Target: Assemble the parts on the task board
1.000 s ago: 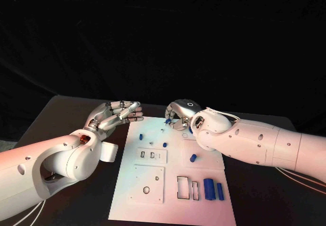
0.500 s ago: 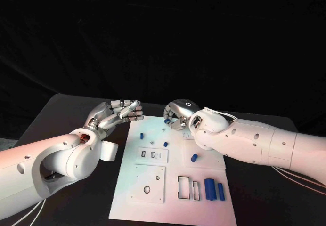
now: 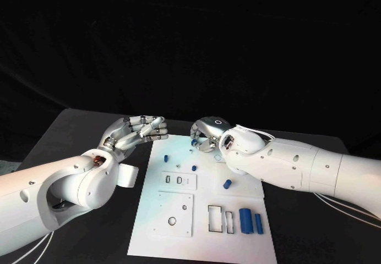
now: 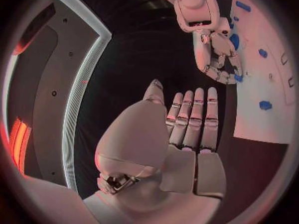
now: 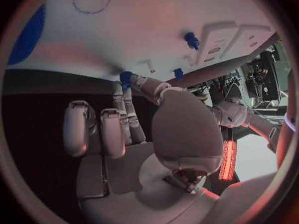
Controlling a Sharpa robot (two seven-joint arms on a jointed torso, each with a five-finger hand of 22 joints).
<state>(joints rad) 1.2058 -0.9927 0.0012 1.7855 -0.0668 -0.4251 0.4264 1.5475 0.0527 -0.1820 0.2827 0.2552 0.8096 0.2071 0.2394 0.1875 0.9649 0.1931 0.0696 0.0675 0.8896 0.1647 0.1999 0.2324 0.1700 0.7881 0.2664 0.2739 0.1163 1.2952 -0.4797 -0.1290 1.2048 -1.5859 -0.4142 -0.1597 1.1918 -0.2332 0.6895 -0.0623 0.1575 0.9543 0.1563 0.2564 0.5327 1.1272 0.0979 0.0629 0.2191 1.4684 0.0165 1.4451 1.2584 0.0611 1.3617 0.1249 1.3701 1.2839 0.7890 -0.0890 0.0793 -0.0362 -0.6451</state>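
The right hand [image 3: 208, 133] pinches a small blue part [image 5: 126, 77] between its fingers over the task board's [image 3: 179, 226] far edge. The left hand [image 3: 136, 132], fingers outstretched and empty, hovers just beside that edge.

The right hand [image 3: 208, 133] and its bulky forearm lay over the far right corner of the task board [image 3: 159, 231], closing off that corner and the right edge behind it; its fingers [image 5: 129, 82] pinched a small blue part [image 5: 125, 77] at the board's far edge. The left hand [image 3: 136, 133] hovered off the board's far left corner, fingers together, leaving a narrow gap between the two hands. Small blue pegs [image 3: 165, 159] stood on the far middle of the board. Two blue cylinders [image 3: 250, 220] lay near the right front. The near left board and the worktop [image 3: 71, 129] beside it were unobstructed.
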